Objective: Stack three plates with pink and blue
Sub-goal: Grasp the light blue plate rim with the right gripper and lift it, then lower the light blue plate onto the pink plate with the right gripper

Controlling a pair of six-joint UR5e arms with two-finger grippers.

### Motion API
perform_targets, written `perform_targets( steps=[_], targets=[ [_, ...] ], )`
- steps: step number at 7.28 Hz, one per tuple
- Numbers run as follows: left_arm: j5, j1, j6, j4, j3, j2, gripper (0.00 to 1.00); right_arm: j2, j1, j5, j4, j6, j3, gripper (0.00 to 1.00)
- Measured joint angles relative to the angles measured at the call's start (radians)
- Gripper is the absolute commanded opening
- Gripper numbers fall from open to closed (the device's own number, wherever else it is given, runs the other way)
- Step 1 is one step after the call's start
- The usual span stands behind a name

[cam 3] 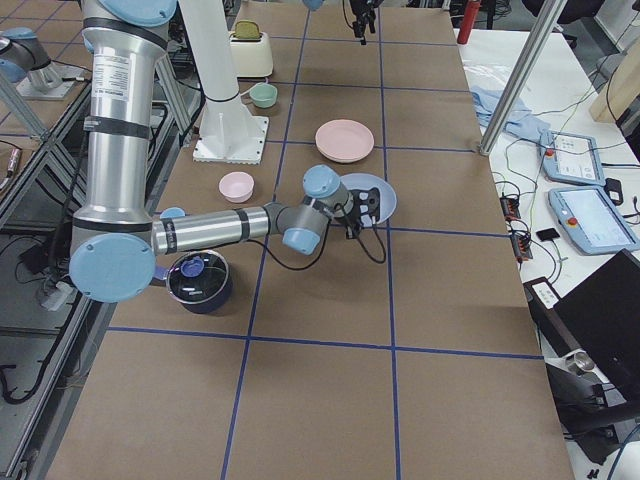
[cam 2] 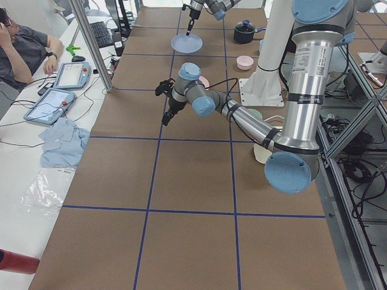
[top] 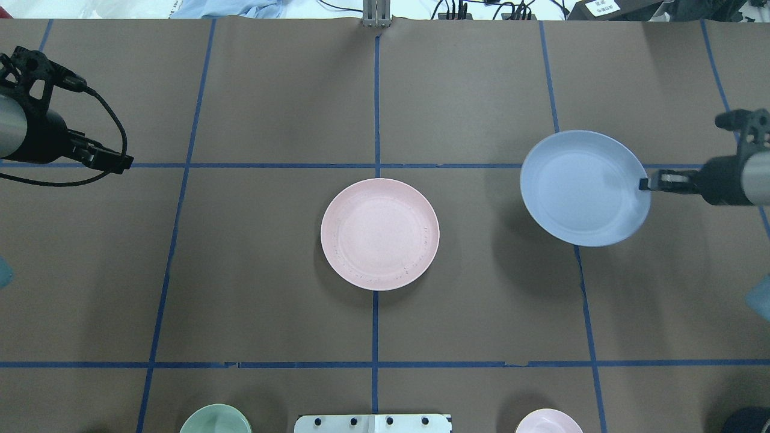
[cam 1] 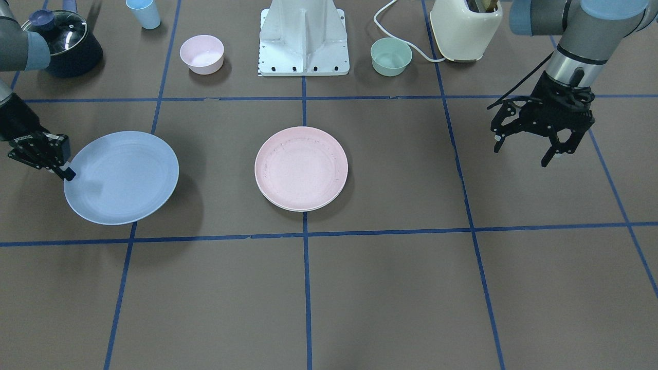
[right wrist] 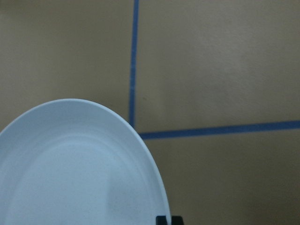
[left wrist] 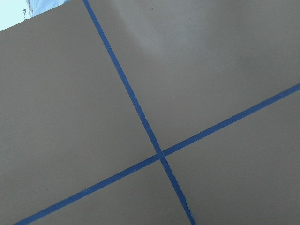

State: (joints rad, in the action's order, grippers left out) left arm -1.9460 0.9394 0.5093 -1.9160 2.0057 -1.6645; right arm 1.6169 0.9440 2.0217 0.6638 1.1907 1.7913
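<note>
Pinching the light blue plate point(cam 1: 122, 177) by its rim with the right fingers point(cam 1: 67, 173), closed narrow on that edge. Carried clear of the desk point(cam 1: 390, 288), to judge by the shadow thrown off to one side, and tipped slightly. Gripped on the edge facing away from the stack, so travelling plate-first ahead of the fingers.

At the middle of the desk, lying flat: the pink plate point(cam 1: 301, 168), with a paler rim peeping out beneath its near edge in the front-facing view, probably the cream plate point(cam 1: 272, 200) already under it. Well apart from the blue plate, with no grid line between them. Seen from the held plate, set toward the robot's left and a little closer to the robot's base. Round, so no long axis to line up; only centre over centre to match before lowering.

Right arm clearly the nearer and already loaded: forearm low, wrist pointing steeply down over the desk. Left fingers point(cam 1: 551, 153) spread wide, holding nothing, pointing down from a bent wrist above bare desk, well off on the stack's other side.

By these views, two of three stacked; blue plate left to carry across, level out and set on top.
</note>
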Motion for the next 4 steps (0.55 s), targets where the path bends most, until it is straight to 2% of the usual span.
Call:
perform_targets(
  steps=[2, 4],
  targets=[
    [-0.048, 0.04, -0.026, 0.004, 0.0, 0.003, 1.0, -0.231, -0.051, -0.031, 0.209, 0.201, 0.061, 0.0],
    [-0.102, 0.145, -0.167, 0.015, -0.038, 0.009, 1.0, -0.397, -0.213, -0.18, 0.364, 0.318, 0.078, 0.0]
  ],
)
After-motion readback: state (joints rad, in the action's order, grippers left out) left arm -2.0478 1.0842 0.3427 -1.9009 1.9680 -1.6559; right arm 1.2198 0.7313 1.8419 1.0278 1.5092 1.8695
